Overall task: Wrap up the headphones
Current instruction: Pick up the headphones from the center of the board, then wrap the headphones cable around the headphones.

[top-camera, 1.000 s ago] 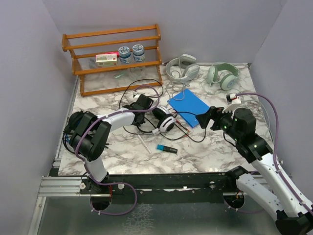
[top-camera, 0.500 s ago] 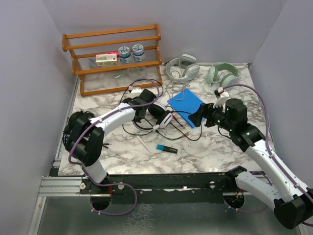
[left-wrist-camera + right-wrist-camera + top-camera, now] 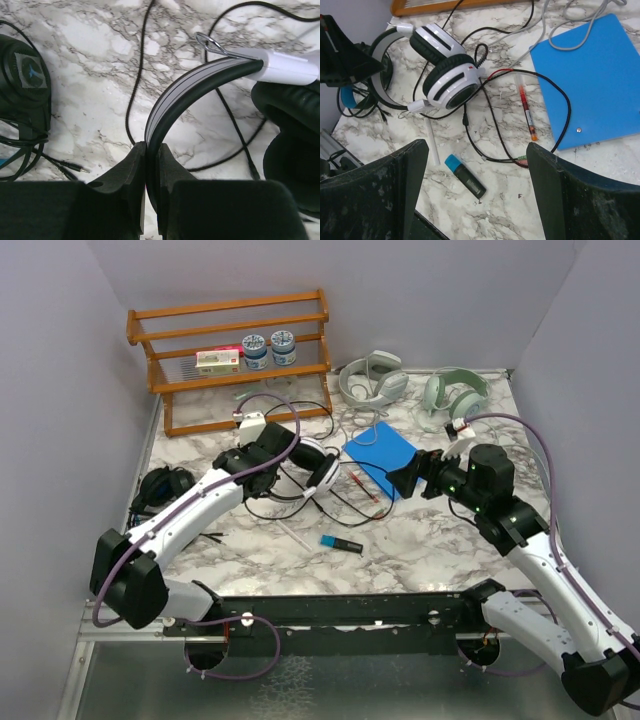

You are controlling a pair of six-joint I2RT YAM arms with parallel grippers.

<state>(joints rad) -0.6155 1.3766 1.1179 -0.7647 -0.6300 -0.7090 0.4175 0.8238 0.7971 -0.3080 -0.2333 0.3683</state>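
**Q:** How many headphones were on the tabletop, and where was the pair being handled?

**A:** Four pairs. The white-and-black headphones sat left of centre, with their thin black cable lying in loose loops on the marble. The left hand was clamped tight on their headband, one finger on each face of the band. The black headphones lay at the left edge. The grey-white headphones and a pale greenish pair rested side by side along the back edge.

**Q:** And the right hand?

**A:** The right hand hung above the tabletop with its fingers spread wide and nothing between them. It was just beside the near corner of the single blue folder.

**Q:** What else was counted?

**A:** One red pen lay beside the folder, crossed by the cable. One blue-capped black marker and one white stick lay nearer the arms. At the back left stood one wooden rack holding two jars and one small box.
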